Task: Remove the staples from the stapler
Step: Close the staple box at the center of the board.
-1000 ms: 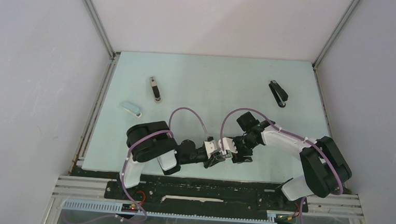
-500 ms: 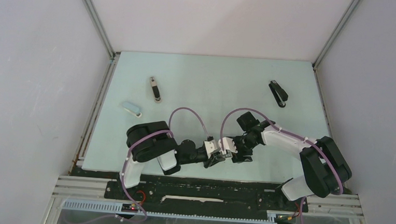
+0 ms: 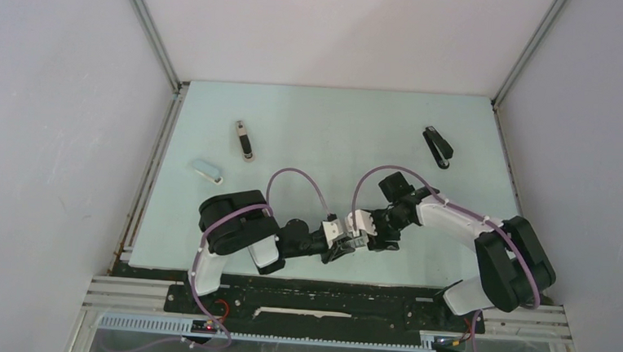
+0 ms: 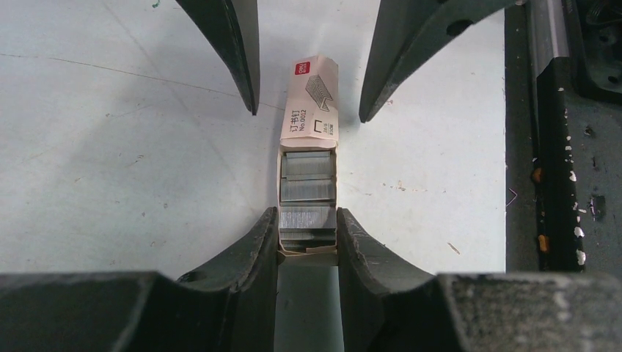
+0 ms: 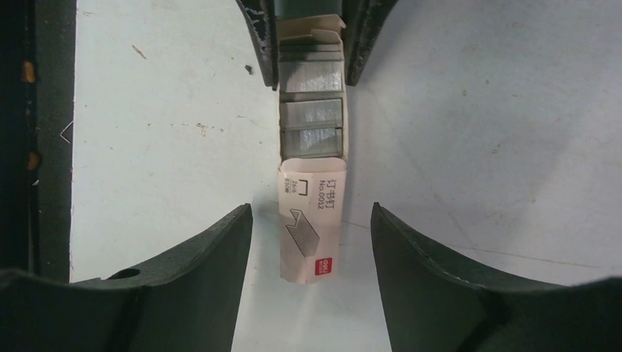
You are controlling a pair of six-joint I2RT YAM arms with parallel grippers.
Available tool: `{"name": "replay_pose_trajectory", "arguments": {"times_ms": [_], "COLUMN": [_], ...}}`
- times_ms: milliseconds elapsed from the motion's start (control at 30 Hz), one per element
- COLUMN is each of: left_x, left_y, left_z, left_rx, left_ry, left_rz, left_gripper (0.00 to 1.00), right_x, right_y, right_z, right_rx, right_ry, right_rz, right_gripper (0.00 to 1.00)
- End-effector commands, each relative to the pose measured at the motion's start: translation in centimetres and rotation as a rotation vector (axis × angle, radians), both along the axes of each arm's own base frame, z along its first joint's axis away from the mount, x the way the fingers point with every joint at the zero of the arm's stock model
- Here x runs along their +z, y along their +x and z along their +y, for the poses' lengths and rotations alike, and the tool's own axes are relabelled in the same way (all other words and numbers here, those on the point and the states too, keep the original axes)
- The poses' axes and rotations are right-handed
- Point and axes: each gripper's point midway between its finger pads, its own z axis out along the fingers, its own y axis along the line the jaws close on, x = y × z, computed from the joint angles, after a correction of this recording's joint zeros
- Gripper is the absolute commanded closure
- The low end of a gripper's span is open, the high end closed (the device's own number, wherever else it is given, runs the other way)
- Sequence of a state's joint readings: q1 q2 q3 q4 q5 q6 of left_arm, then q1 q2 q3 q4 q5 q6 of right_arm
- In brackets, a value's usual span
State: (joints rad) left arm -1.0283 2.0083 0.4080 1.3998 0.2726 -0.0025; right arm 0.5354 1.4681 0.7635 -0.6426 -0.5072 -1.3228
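**2 arms meet over a staple box while the stapler lies apart**

The stapler (image 3: 245, 140) lies toward the right rear of the table (image 3: 336, 120), apart from both arms. Near the front edge, the left hand (image 4: 308, 214) is clamped on the tray end of a small staple box (image 4: 310, 95). Grey staples (image 4: 308, 187) show in the open tray. The right hand (image 5: 311, 211) faces it with fingers apart, 1 on each side of the cardboard sleeve and touching neither face.

The step in hand appears to be sliding sleeve and tray along each other. Done well, the left hand would squeeze only hard enough to steady the card without crushing it. The right would close squarely on the sleeve's sides and travel straight along the box, so no strip spills.

Both forearms lie low, elbows folded back toward the bases, wrists pointing at each other. A narrow black-and-silver tool (image 3: 437, 146) lies at the left rear.
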Motion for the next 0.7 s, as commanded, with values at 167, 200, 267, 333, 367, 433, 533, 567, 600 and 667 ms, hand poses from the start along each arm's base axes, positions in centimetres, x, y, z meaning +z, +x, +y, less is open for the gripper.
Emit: {"name": "replay_pose_trajectory", "arguments": {"times_ms": [167, 200, 267, 333, 367, 433, 533, 567, 600, 667], "left_x": [-0.1, -0.1, -0.1, 0.0, 0.0, 0.0, 0.0, 0.0, 0.1, 0.2], "left_y": [0.1, 0.1, 0.0, 0.0, 0.0, 0.0, -0.1, -0.1, -0.1, -0.1], "left_z": [-0.3, -0.3, -0.2, -0.3, -0.3, -0.3, -0.3, -0.3, -0.3, -0.3], "left_rx": [-0.007, -0.009, -0.01, -0.012, -0.014, -0.017, -0.019, -0.02, -0.022, -0.021], "left_ry": [0.024, 0.026, 0.026, 0.023, 0.024, 0.024, 0.024, 0.023, 0.021, 0.017], "left_rz": [-0.014, -0.016, -0.018, -0.021, -0.023, -0.022, -0.021, -0.021, -0.023, -0.027], "left_gripper": [0.72, 0.72, 0.72, 0.72, 0.73, 0.72, 0.73, 0.73, 0.73, 0.73], "right_x": [1.6, 1.5, 1.2, 0.9, 0.7, 0.4, 0.0, -0.1, -0.2, -0.4], "right_y": [1.0, 0.9, 0.8, 0.6, 0.5, 0.5, 0.5, 0.6, 0.6, 0.5], "right_z": [0.1, 0.0, -0.2, -0.3, -0.4, -0.5, -0.7, -0.8, -0.8, -0.8], "right_rx": [-0.004, 0.001, 0.007, 0.012, 0.012, 0.014, 0.015, 0.015, 0.016, 0.018], "right_ry": [0.077, 0.077, 0.068, 0.057, 0.052, 0.04, 0.015, 0.01, 0.004, -0.005], "right_rz": [-0.037, -0.032, -0.022, -0.011, -0.005, -0.003, -0.002, -0.004, -0.005, 0.001], "right_gripper": [0.33, 0.33, 0.34, 0.35, 0.36, 0.38, 0.42, 0.43, 0.44, 0.46]}}
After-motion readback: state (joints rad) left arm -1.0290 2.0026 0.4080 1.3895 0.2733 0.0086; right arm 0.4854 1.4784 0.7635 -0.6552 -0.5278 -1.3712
